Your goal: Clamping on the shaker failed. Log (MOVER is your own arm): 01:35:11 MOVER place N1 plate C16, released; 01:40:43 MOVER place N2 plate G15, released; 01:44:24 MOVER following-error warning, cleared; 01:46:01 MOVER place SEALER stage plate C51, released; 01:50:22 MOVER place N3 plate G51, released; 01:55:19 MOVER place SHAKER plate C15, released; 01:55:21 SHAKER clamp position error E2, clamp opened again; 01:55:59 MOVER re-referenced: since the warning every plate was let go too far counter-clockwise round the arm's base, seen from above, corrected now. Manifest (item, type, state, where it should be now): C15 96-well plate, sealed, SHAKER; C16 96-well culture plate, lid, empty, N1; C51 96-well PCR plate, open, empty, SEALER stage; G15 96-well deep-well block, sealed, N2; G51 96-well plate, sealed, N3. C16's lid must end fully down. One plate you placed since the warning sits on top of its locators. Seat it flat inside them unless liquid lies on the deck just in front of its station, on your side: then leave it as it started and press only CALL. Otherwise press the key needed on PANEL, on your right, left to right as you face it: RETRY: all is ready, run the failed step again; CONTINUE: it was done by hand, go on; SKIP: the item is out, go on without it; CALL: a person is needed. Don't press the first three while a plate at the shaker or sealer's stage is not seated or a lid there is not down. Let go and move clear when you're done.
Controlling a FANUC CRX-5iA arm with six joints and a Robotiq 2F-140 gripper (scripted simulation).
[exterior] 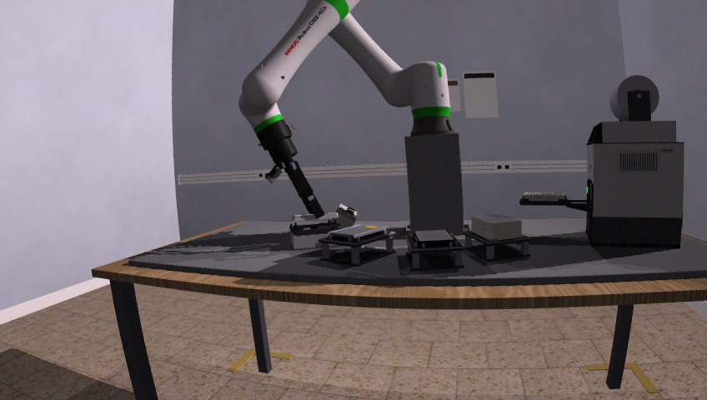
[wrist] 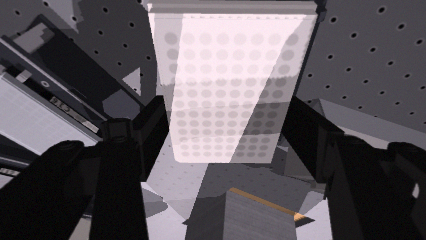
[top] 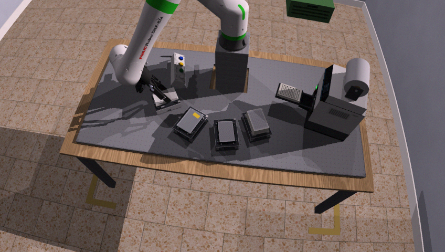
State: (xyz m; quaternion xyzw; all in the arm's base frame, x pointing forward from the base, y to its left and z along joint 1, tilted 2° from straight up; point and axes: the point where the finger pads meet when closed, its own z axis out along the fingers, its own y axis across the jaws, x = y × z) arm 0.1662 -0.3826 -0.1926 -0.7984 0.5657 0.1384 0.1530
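The gripper [wrist: 225,135] is clamped on the sealed 96-well plate [wrist: 227,85], one finger [wrist: 150,135] on each long side. The plate is just above the shaker [top: 168,104] (left end of the deck, beside the panel [top: 178,70]).

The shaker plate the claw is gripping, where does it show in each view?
Top: sealed plate left of centre, in the claw, just above the shaker.
Exterior: pale slab at the claw's tip, left of the nests.
Wrist: dotted white sheet, centre top.
Shared landmark: the yellow-tagged plate beside it.
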